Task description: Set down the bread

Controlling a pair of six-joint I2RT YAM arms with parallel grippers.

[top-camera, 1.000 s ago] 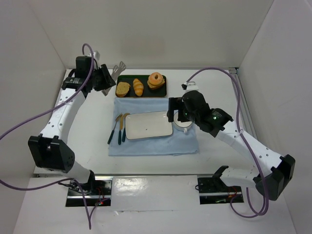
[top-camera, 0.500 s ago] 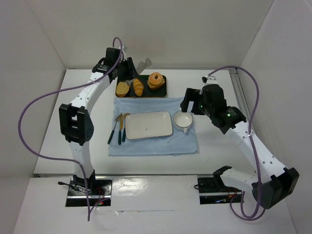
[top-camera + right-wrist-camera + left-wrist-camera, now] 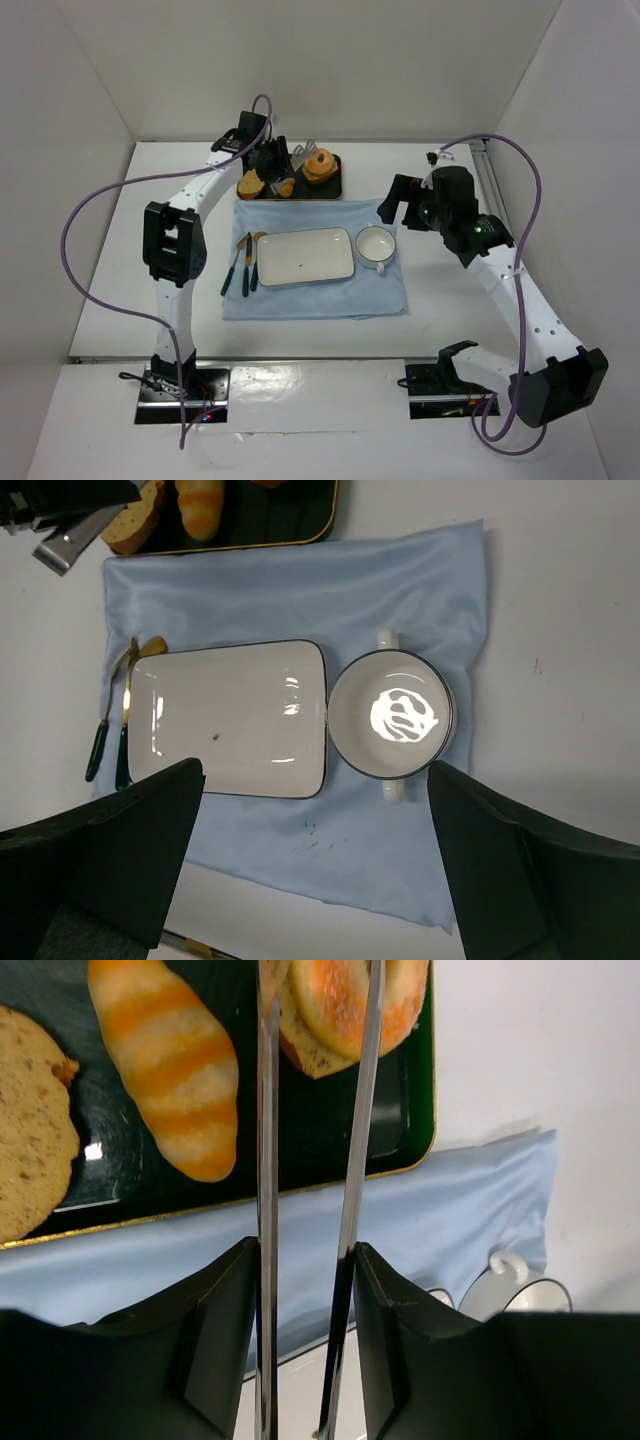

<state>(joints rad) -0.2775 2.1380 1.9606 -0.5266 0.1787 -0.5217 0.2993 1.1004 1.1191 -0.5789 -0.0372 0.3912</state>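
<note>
The bread [image 3: 320, 166], a glazed orange-brown ring, lies at the right end of the dark tray [image 3: 339, 183]. My left gripper [image 3: 274, 160] hovers over the tray, shut on metal tongs [image 3: 300, 151]. In the left wrist view the two tong arms [image 3: 266, 1110] run forward from the gripper [image 3: 305, 1260], the right one across the bread [image 3: 330, 995] and the left one to the left of it. Their tips are cut off by the top edge, so contact is unclear. My right gripper [image 3: 396, 205] hangs open and empty to the right of the bowl; the right wrist view shows it [image 3: 315, 790] above the cloth.
A striped oblong roll [image 3: 170, 1060] and a brown bread slice [image 3: 30, 1140] share the tray [image 3: 400, 1110]. A white rectangular plate [image 3: 230, 715] and a white two-handled bowl [image 3: 392, 715] sit on the blue cloth [image 3: 400, 580]. Cutlery [image 3: 243, 262] lies left of the plate.
My left arm has swung right from beside the tray to over it, bringing the tongs to the bread. My right arm has drawn back to the right, off the bowl.
</note>
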